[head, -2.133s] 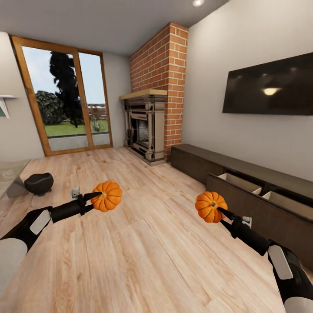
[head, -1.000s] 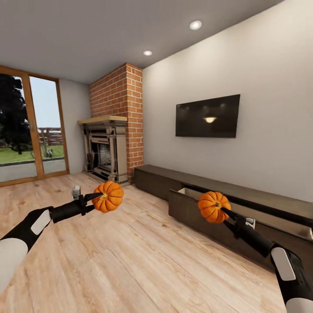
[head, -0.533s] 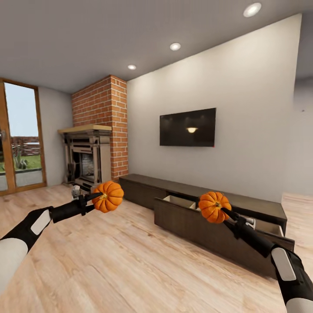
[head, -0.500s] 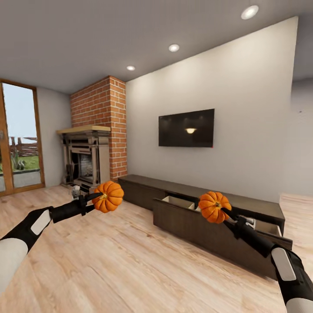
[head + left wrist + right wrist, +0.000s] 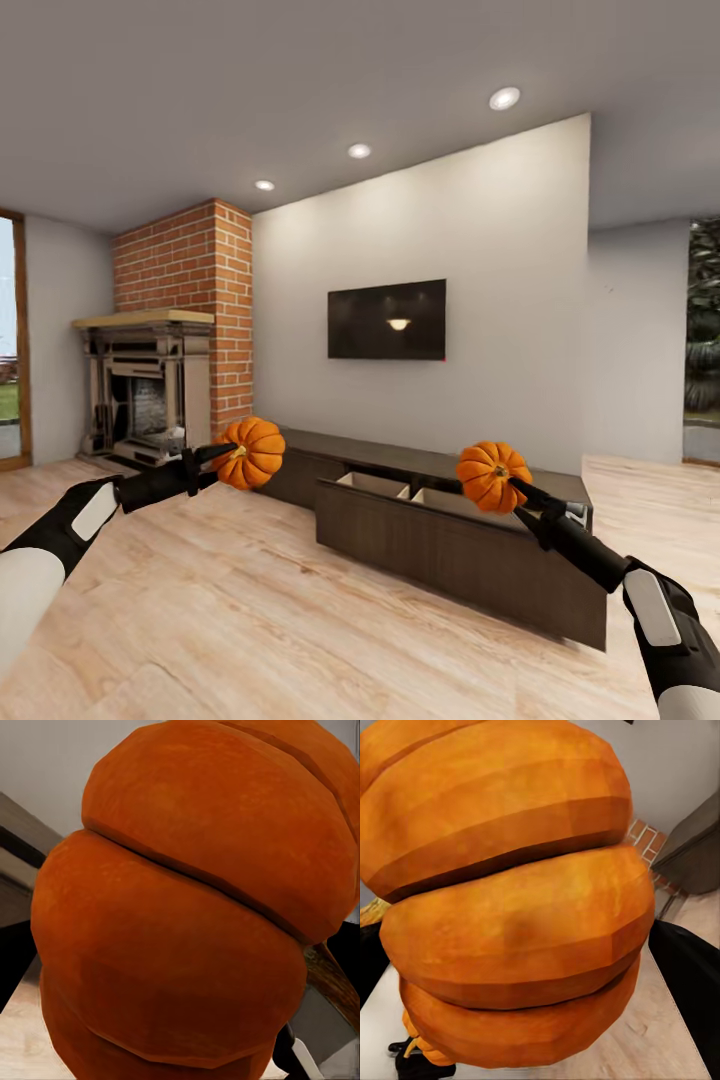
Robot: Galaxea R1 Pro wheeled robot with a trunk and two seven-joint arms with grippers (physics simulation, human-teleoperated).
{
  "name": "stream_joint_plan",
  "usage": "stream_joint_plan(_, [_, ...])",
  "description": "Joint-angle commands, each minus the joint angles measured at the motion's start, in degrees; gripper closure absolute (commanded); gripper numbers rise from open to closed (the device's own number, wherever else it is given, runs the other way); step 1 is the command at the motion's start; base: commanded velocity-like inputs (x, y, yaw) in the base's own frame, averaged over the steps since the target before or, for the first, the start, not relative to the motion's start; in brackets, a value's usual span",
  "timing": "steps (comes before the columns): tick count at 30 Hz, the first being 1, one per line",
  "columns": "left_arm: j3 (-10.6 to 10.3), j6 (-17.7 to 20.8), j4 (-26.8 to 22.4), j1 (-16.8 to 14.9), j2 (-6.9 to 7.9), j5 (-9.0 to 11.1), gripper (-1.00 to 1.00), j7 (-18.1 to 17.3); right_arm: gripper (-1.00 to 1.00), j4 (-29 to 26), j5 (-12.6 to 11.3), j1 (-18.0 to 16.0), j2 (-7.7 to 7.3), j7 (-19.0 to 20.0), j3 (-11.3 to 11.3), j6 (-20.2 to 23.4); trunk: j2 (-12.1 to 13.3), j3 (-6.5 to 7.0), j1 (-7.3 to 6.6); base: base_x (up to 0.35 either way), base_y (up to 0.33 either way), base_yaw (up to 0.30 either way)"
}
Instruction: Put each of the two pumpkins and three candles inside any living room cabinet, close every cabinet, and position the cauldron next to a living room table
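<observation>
Two pumpkins in hand, one per arm. Left gripper [image 5: 222, 462] is clamped on the left pumpkin [image 5: 251, 452], held out in front at the head view's left; the left wrist view confirms it close up, orange ribs [image 5: 187, 915] pressed against the camera. Right gripper [image 5: 515, 490] is closed around the right pumpkin [image 5: 491, 476], seen again in the right wrist view [image 5: 510, 900].

Change over the last two seconds: the whole head view has swung. The glass door has slid almost out at the left edge and the fireplace [image 5: 140, 385] has drifted leftward, while the wall television [image 5: 387, 320] and the cabinet [image 5: 450, 545] have come toward centre. Both pumpkins sit in the same place relative to the arms throughout, so this is the robot turning, not the load shifting. No slip in either grasp.

Cabinet status: long dark unit under the television, with its pull-out front [image 5: 455, 555] standing forward and pale compartments [image 5: 375, 484] exposed from above. The right pumpkin overlaps the open section in the picture but is well short of it in depth.

Judgement: the robot now roughly faces the cabinet; an approach is needed before either pumpkin can be lowered in. Candles, cauldron and closing remain undone.
</observation>
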Motion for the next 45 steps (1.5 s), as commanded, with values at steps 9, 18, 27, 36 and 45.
stream_joint_plan(9, [-0.21, 0.42, -0.01, -0.06, 0.15, 0.76, 1.00, -0.07, 1.00, 0.00, -0.53, -0.08, 0.04, 0.03, -0.14, 0.48, 0.09, 2.36, -0.24, 0.000, 0.000, -0.269])
stream_joint_plan(18, [-0.21, 0.42, -0.01, -0.04, 0.17, 0.77, 1.00, -0.07, 1.00, 0.02, -0.53, -0.08, 0.02, 0.03, -0.22, 0.48, 2.37, 4.56, -1.56, -0.013, 0.008, -0.269])
stream_joint_plan(27, [-0.21, 0.42, -0.01, -0.06, 0.26, 0.77, 1.00, -0.07, 1.00, 0.02, -0.53, -0.08, 0.02, 0.03, -0.22, 0.48, 5.98, 6.61, -3.53, -0.108, 0.068, -0.269])
stream_joint_plan(36, [-0.19, 0.42, -0.01, -0.05, 0.34, 0.77, 1.00, -0.07, 1.00, 0.02, -0.53, -0.08, -0.03, 0.03, -0.22, 0.48, 9.59, 8.66, -5.51, -0.058, 0.022, -0.268])
stream_joint_plan(45, [-0.19, 0.43, -0.01, -0.07, 0.21, 0.77, 1.00, -0.07, 1.00, -0.05, -0.51, -0.08, -0.03, 0.03, -0.04, 0.48, 13.20, 10.44, -7.49, -0.003, 0.001, -0.111])
